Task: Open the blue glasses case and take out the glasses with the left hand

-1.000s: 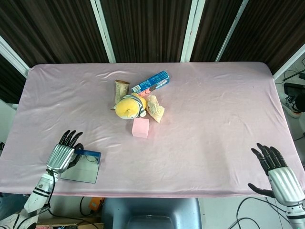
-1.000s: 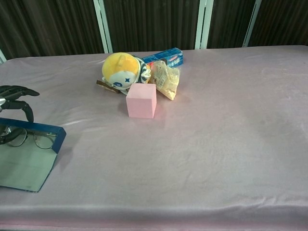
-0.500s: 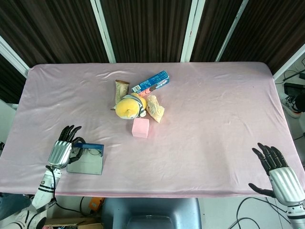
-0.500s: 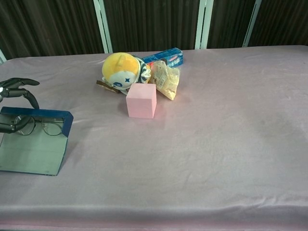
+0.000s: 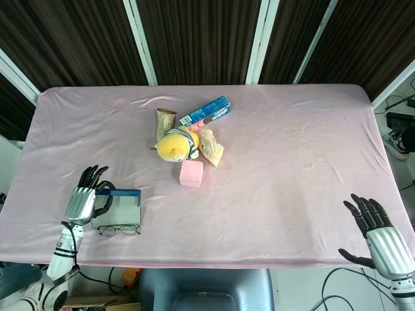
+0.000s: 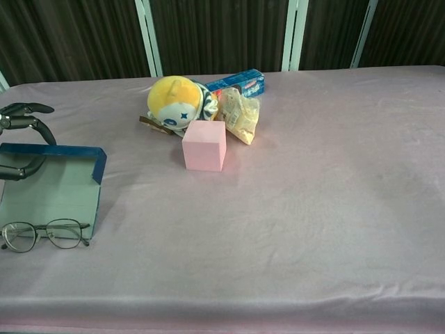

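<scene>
The blue glasses case point(image 5: 120, 207) lies open near the table's front left corner, its pale lining facing up point(image 6: 57, 189). My left hand point(image 5: 83, 199) grips the case's left end, fingers curled over its far corner and thumb on the lining point(image 6: 21, 142). The glasses point(image 5: 118, 229) lie on the cloth just in front of the case, outside it and apart from the hand point(image 6: 44, 234). My right hand point(image 5: 381, 234) hovers open at the front right edge, holding nothing; the chest view does not show it.
A yellow plush toy point(image 5: 176, 144), a pink cube point(image 5: 191, 173), a blue toothpaste box point(image 5: 205, 111), a snack bag point(image 5: 211, 146) and a brown wrapper point(image 5: 165, 122) cluster mid-table. The table's front edge point(image 5: 194, 262) runs close in front of the glasses.
The glasses have slid out of the case onto the cloth in front of it. The left hand and case shifted and tilted back; the right hand stayed still.
</scene>
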Robot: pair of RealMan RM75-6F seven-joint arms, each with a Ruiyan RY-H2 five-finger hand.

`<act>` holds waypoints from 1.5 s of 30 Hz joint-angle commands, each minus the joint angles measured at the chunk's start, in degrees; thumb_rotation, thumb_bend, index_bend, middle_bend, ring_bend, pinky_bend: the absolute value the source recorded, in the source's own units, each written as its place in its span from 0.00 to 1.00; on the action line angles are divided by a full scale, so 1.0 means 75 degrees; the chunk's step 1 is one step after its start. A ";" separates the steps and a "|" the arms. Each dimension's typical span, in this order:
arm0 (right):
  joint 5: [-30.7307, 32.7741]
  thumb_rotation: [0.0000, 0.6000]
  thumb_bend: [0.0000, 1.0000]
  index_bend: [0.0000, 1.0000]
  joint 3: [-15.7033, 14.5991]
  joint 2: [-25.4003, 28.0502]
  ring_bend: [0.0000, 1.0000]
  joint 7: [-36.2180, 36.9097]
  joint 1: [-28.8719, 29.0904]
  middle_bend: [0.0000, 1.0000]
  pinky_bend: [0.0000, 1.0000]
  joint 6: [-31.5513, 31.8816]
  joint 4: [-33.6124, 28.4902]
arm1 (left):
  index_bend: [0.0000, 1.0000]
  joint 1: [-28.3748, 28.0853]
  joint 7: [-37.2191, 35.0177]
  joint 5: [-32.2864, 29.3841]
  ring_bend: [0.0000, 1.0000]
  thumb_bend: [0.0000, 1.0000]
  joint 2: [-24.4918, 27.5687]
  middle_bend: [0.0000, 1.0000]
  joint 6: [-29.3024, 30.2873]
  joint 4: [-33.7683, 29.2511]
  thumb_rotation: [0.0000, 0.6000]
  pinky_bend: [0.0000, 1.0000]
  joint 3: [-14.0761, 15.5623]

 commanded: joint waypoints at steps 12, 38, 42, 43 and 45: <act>-0.0046 1.00 0.19 0.00 -0.0019 -0.0021 0.00 -0.0039 -0.0001 0.00 0.08 -0.0004 0.0019 | 0.52 -0.0362 0.0195 -0.0403 0.00 0.41 -0.0050 0.12 -0.0648 0.0252 1.00 0.05 -0.0310; 0.0059 1.00 0.19 0.00 0.0013 -0.0062 0.00 -0.0208 0.0020 0.00 0.08 -0.0106 -0.0028 | 0.15 -0.0285 0.0731 -0.0331 0.00 0.38 0.1048 0.00 -0.0868 -0.1007 1.00 0.02 -0.0010; 0.0052 1.00 0.19 0.00 -0.0002 -0.0087 0.00 -0.0278 0.0058 0.00 0.09 -0.0202 -0.0055 | 0.23 0.0126 0.1398 0.0347 0.00 0.38 0.2072 0.00 -0.0251 -0.2819 1.00 0.02 0.0571; 0.0031 1.00 0.19 0.00 -0.0008 -0.0096 0.00 -0.0302 0.0059 0.00 0.09 -0.0199 -0.0061 | 0.23 0.0197 0.1682 0.0435 0.00 0.38 0.2199 0.00 -0.0157 -0.3064 1.00 0.02 0.0658; -0.0023 1.00 0.19 0.00 -0.0029 -0.0118 0.00 -0.0353 0.0057 0.00 0.09 -0.0191 -0.0077 | 0.23 0.0341 0.2196 0.0518 0.00 0.38 0.2351 0.00 -0.0034 -0.3493 1.00 0.02 0.0796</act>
